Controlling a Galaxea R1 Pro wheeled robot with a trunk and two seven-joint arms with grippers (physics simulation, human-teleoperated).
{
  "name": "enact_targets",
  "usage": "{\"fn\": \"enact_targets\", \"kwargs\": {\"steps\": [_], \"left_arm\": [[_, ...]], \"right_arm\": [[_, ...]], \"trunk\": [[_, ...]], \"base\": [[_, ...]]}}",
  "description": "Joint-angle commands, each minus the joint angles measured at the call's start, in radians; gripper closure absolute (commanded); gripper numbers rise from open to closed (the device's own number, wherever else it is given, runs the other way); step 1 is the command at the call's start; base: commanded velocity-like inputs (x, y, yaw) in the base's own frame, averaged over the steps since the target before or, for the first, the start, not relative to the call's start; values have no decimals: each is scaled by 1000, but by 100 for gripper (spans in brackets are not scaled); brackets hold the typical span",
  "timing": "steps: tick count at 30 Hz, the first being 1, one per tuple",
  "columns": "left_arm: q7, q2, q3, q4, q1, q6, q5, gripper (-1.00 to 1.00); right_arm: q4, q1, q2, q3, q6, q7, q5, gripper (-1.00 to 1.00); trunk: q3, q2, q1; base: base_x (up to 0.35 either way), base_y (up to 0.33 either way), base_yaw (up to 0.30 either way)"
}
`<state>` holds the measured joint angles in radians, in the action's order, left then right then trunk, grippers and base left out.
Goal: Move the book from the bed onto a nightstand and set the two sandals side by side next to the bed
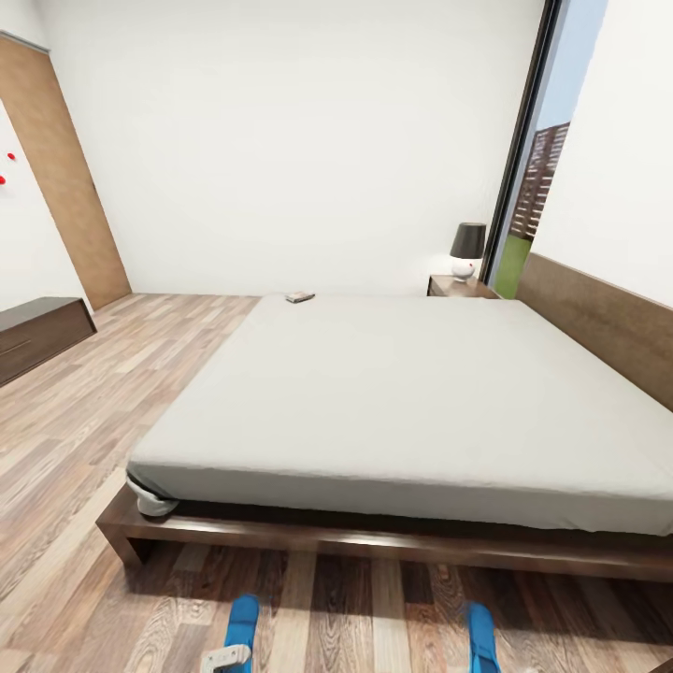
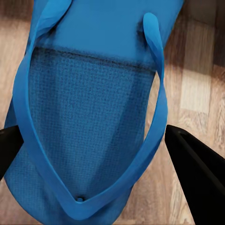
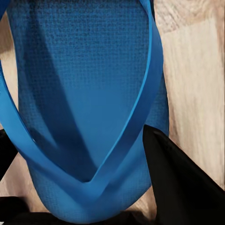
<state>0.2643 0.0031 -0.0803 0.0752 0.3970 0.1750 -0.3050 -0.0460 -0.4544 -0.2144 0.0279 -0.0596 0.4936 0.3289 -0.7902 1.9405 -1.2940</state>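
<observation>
Head view, book [image 1: 299, 296] on bed [image 1: 393, 411], both grippers spread around sandals [image 2: 89, 108], grasp unclear

I found nothing I could read in any of the views. The book [image 1: 299, 297], lying at about eleven o'clock at the far edge of the bed [image 1: 393, 393], was too small and blurred for me to make out any lettering on its cover. The blue sandals [image 2: 89, 117] under my wrist cameras showed a plain textured footbed with no brand or number, and the other sandal [image 3: 84, 93] was just as bare.
</observation>
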Motion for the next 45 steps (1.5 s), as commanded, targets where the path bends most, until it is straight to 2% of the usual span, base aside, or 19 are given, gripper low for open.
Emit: {"fn": "enact_targets", "kwargs": {"steps": [1, 4, 5, 7, 10, 14, 17, 25, 27, 29, 30, 32, 33, 34, 35, 36, 37, 39, 45], "left_arm": [[-12, 2, -10, -1, 4, -2, -9, 100], [-145, 2, -11, 28, 23, -121, -9, 100], [-213, 1, -11, 59, 34, -185, -8, 100], [-414, -1, -12, 204, 53, -354, -6, 100], [-511, -2, -14, 330, 65, -473, 6, 100], [-512, 1, -15, 347, 125, -592, 38, 100], [-482, 2, -16, 350, 130, -650, 41, 100], [-469, 5, -16, 351, 132, -677, 49, 100], [-469, 5, -16, 351, 132, -677, 50, 100], [-470, 4, -16, 351, 132, -677, 50, 100], [-470, 3, -16, 350, 132, -677, 50, 100], [-471, 2, -17, 350, 132, -677, 50, 100], [-471, 0, -17, 350, 132, -677, 50, 100], [-472, -3, -18, 350, 132, -676, 50, 100], [-472, -3, -18, 350, 132, -676, 50, 100], [-472, -4, -18, 351, 132, -676, 50, 100], [-473, -4, -18, 351, 132, -677, 50, 100], [-472, -5, -19, 350, 132, -677, 50, 100], [-471, -6, -19, 350, 132, -677, 50, 100]], "right_arm": [[-3, -1, -8, 1, -6, 5, 9, 100], [-3, -1, -20, 0, -5, 6, 9, 100], [-3, -1, -21, 0, -5, 6, 9, 100], [-3, -1, -23, 1, -5, 7, 9, 100], [-3, -1, -24, 1, -5, 7, 9, 100], [-1, -1, -25, 1, -5, 8, 9, 100], [0, -1, -25, 2, -6, 8, 9, 100], [4, -1, -30, 3, -7, 9, 9, 100], [3, -1, -56, 2, -7, 11, 10, 100], [8, -1, -97, 4, -10, 21, 10, 100], [10, -2, -110, 6, -14, 39, 10, 100], [20, -2, -144, 9, -27, 122, 10, 100], [30, -2, -157, 10, -43, 174, 10, 100], [68, -3, -173, 12, -111, 252, 10, 100], [101, -4, -177, 12, -161, 274, 10, 100], [190, -4, -181, 13, -269, 296, 10, 100], [239, -4, -182, 13, -319, 304, 10, 100], [295, -4, -183, 14, -357, 309, 11, 100], [380, -4, -184, 15, -453, 312, 12, 100]], "trunk": [[-1, 0, 0], [-1, 0, 0], [-1, 0, 0], [-1, 0, 0], [-1, 0, 0], [-1, 0, 0], [-1, 0, 0], [-1, 0, 0], [-1, 0, 0], [-1, 0, 0], [-1, 0, 0], [-1, 0, 0], [-1, 0, 0], [-1, 0, 0], [-1, 0, 0], [-1, 0, 0], [-1, 0, 0], [-4, 7, -4], [-23, 49, -27]], "base": [[0, 0, 0], [0, 0, 0], [0, 0, 0], [0, 0, 0], [0, 0, 0], [0, 0, 0], [0, 0, 0], [0, 0, 0], [0, 0, 0], [0, 0, 0], [0, 0, 0], [0, 0, 0], [0, 0, 0], [0, 0, 0], [0, 0, 0], [0, 0, 0], [0, 0, 0], [0, 0, 0], [0, 0, 0]]}}
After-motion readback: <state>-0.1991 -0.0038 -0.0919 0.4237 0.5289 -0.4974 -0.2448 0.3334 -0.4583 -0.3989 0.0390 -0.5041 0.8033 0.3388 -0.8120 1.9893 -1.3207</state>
